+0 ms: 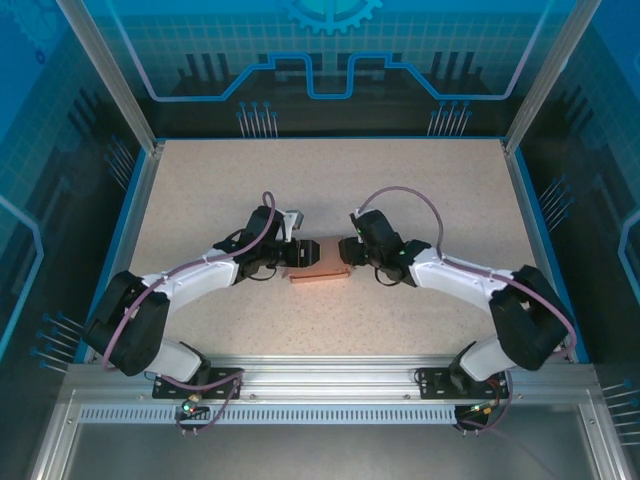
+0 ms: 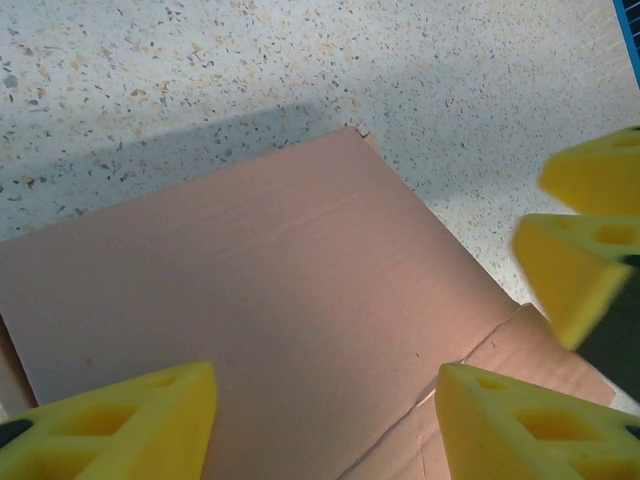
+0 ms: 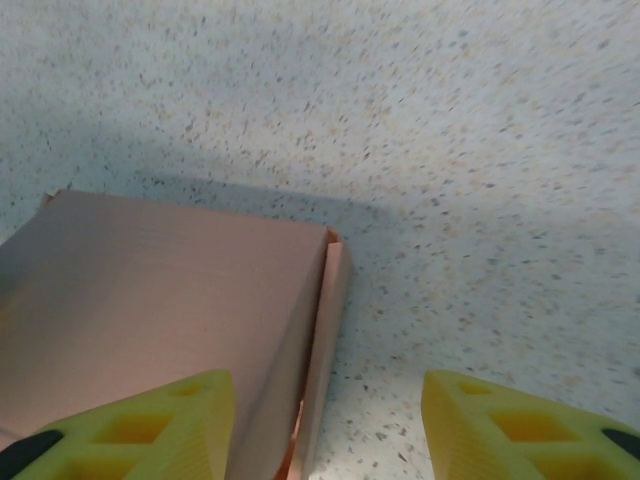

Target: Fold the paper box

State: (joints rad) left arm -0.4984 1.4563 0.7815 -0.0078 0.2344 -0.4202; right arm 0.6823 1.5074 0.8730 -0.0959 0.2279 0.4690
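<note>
A: How are the jaws of the left gripper (image 2: pixel 325 430) set?

B: They are spread wide and nothing is clamped. Between the yellow fingertips (image 2: pixel 120 425) the broad face of the paper box (image 2: pixel 260 290) is seen lying beneath them. Whether it is touched cannot be told.

A: And the right gripper (image 3: pixel 325 425)?

B: Its jaws are parted as well, and nothing is gripped. One tip is placed above the box's long edge, the other above the bare table (image 3: pixel 450 150).

A: Where is the box found?

B: It is laid flat on the speckled table, near the middle. From above, the two grippers are seen facing each other from left and right, and the box is seen between and beneath their tips. A narrow flap (image 3: pixel 325 330) is seen along one edge. A crease (image 2: pixel 480 345) is marked near one corner.
</note>
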